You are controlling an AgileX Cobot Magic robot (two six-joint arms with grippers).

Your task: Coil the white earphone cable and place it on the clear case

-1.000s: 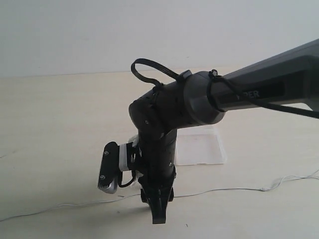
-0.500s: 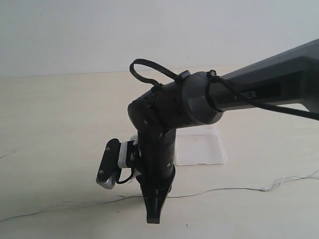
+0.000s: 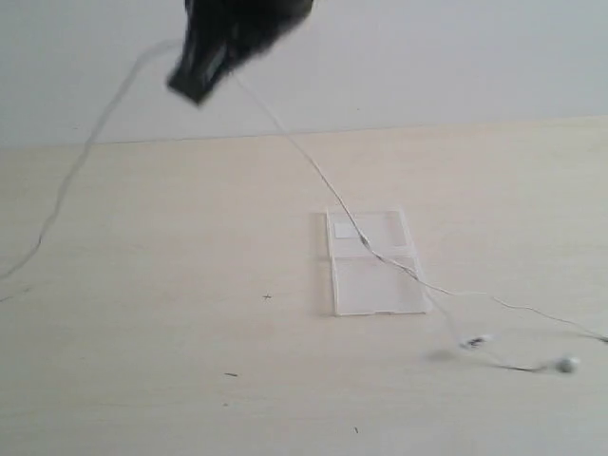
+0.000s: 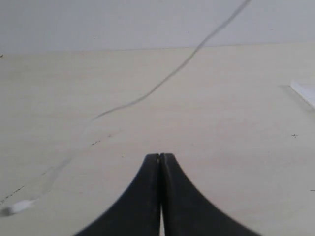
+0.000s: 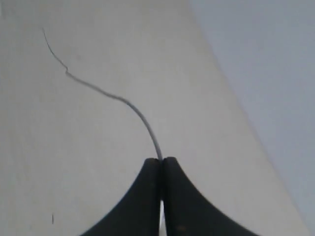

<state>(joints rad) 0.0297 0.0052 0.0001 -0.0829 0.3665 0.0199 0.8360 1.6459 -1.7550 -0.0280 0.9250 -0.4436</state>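
- Earphone cable (image 3: pixel 313 178) hangs high above the table (image 3: pixel 142 313), pinched in the right gripper (image 5: pixel 161 160), whose jaws are closed tight on the thin wire. We take the blurred dark shape at the top of the exterior view to be that gripper.
- From the pinch, one run drops toward the table's left edge. The other slants down over the clear case (image 3: pixel 375 261) and ends toward the right edge, where the inline piece (image 3: pixel 475 341) hangs just above the wood, near an earbud (image 3: pixel 567 364).
- The clear case lies flat and opened out, roughly midway across the table and somewhat nearer the right edge. We cannot tell whether the wire touches it or only passes above.
- The left gripper (image 4: pixel 160 157) hovers over the table with its jaws pressed together and nothing between them. The wire runs through the air well ahead of it.
- We judge the step in hand to be the gathering. The wire is raised at one point along its length, and no loop is formed yet.
- Next, we reckon, the left gripper must open and take a hanging run so the slack can be folded into loops. The pull should be gentle, lest the wire slip or drag the light case.
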